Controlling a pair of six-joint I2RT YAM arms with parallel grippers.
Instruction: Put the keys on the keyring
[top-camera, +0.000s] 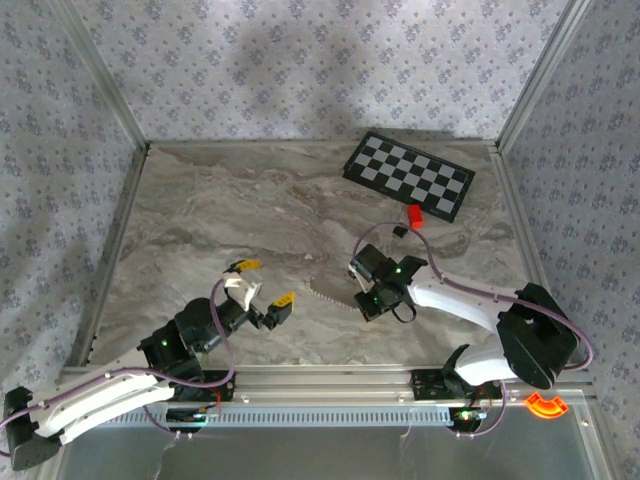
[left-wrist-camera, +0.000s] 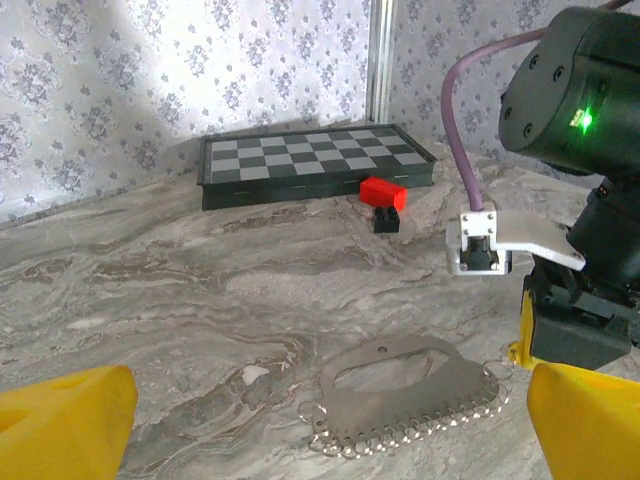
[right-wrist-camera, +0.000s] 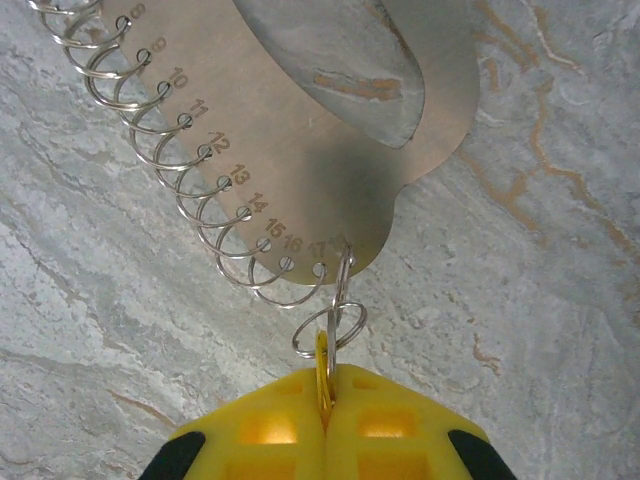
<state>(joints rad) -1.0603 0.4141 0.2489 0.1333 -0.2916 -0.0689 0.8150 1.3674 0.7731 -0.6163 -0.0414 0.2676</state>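
1. Your right tool (right-wrist-camera: 322, 385) is clenched, with the yellow pads pressed together on a small keyring (right-wrist-camera: 332, 325) right at their tips.
2. That keyring is threaded through the end hole of a flat metal plate (right-wrist-camera: 300, 130), at the corner nearest the pads.
3. The plate lies flat on the marble tabletop (top-camera: 230, 210), near the front edge and between your two arms. It has an oval cutout, and stamped numbers run along one edge.
4. A row of rings (right-wrist-camera: 180, 160) follows that numbered edge, one thin wire loop through each hole.
5. Your left tool (top-camera: 265, 283) is released, jaws spread wide, just left of the plate and apart from it. Nothing sits between its fingers (left-wrist-camera: 70, 425), and in the left wrist view they frame the plate on either side.
6. At the back right you've got the checkerboard (top-camera: 408, 176), with a red block (top-camera: 415, 214) and a black block (top-camera: 400, 231) just in front of it, all well apart from the plate.
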